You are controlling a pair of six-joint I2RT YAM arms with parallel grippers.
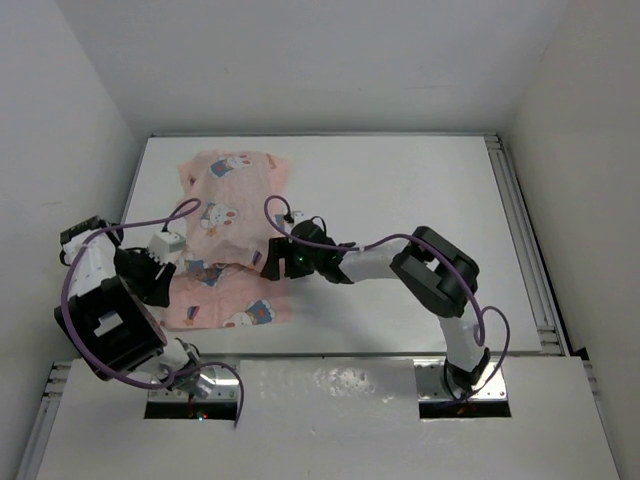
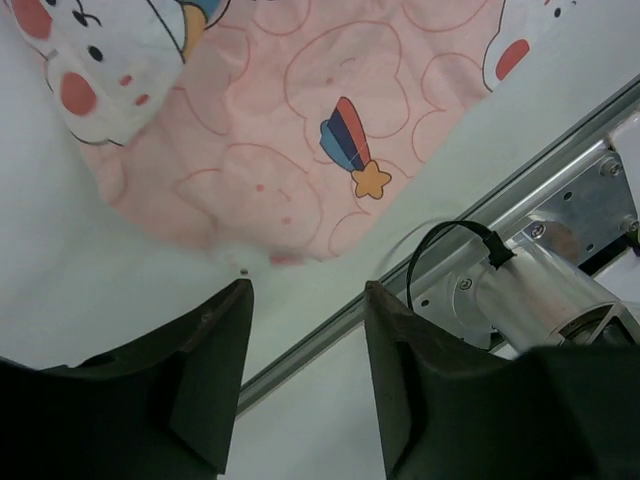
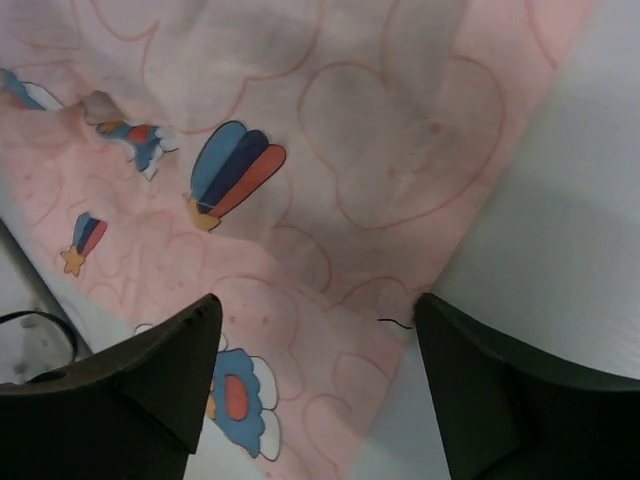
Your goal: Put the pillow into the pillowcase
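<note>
The pink rabbit-print pillowcase (image 1: pixel 232 205) lies rumpled on the white table, from the back left down to the near left. It also shows in the left wrist view (image 2: pixel 250 150) and the right wrist view (image 3: pixel 330 150). The brown dotted pillow shows in no view. My left gripper (image 1: pixel 170 278) is open and empty at the pillowcase's near left edge; in its wrist view (image 2: pixel 305 290) the jaws stand over bare table just short of the cloth's corner. My right gripper (image 1: pixel 272 258) is open and empty over the pillowcase's right edge (image 3: pixel 315 305), the jaws apart above a corner of it.
A metal rail (image 2: pixel 520 190) runs along the table's near edge, with my left arm's base motor and cable (image 2: pixel 540 290) beside it. A second rail (image 1: pixel 525 240) borders the right side. White walls (image 1: pixel 60 150) enclose the table on the left, back and right.
</note>
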